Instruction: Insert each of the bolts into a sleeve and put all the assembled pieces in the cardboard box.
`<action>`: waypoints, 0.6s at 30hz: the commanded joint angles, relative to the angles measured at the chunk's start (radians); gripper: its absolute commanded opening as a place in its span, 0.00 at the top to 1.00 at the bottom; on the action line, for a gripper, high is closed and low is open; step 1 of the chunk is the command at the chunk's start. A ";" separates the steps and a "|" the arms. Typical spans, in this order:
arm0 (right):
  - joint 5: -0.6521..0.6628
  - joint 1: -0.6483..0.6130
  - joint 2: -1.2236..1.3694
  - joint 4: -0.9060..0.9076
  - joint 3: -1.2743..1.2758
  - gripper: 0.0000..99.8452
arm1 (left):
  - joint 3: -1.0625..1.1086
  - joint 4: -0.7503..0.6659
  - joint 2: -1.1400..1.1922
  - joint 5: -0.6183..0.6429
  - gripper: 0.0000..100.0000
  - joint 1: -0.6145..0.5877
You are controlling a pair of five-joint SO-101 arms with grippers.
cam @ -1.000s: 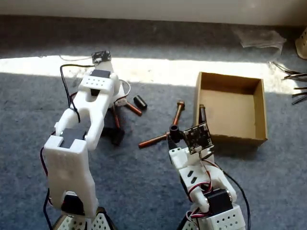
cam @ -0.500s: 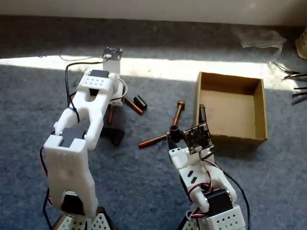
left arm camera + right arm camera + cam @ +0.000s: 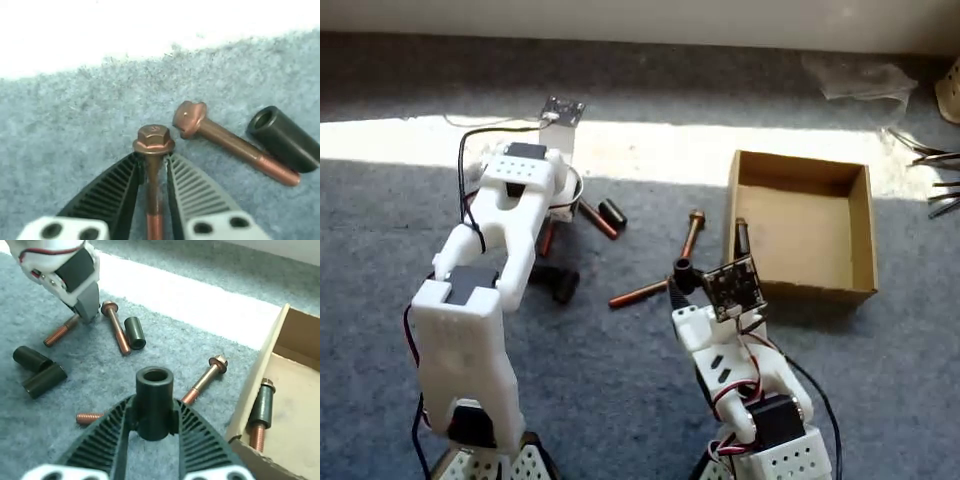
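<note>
Since each bolt had to meet a sleeve before boxing, the grippers held one part apiece. The left gripper (image 3: 152,162) was clamped on the shank of a bolt (image 3: 153,140) just under its head, well apart from the cardboard box (image 3: 800,172). The right gripper (image 3: 154,410), near the box's wall, was closed round a sleeve (image 3: 154,390) whose open bore pointed upward, probably so the bolt could be fed straight in.

One assembled piece (image 3: 261,407) leaned inside the box against its wall. A loose bolt (image 3: 205,377) lay just outside that wall. Farther from the box lay another bolt (image 3: 116,327) beside a spare sleeve (image 3: 134,332), and farthest off were two more sleeves (image 3: 32,360) touching each other.

The held bolt's threaded end ran off the edge of the left wrist view. A further bolt (image 3: 90,416) showed only its threaded tip, the rest behind the right gripper, and in the high view the left arm (image 3: 510,230) covered its own gripper
</note>
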 commanded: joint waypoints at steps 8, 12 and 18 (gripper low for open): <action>0.000 -0.027 -0.012 -0.234 0.119 1.00 | -0.288 0.264 -0.018 -0.009 1.00 -0.024; 0.000 -0.071 -0.012 -0.239 0.128 1.00 | -0.377 0.344 -0.018 -0.011 1.00 -0.024; 0.000 -0.102 -0.012 -0.239 0.128 1.00 | -0.444 0.445 -0.117 -0.011 1.00 -0.019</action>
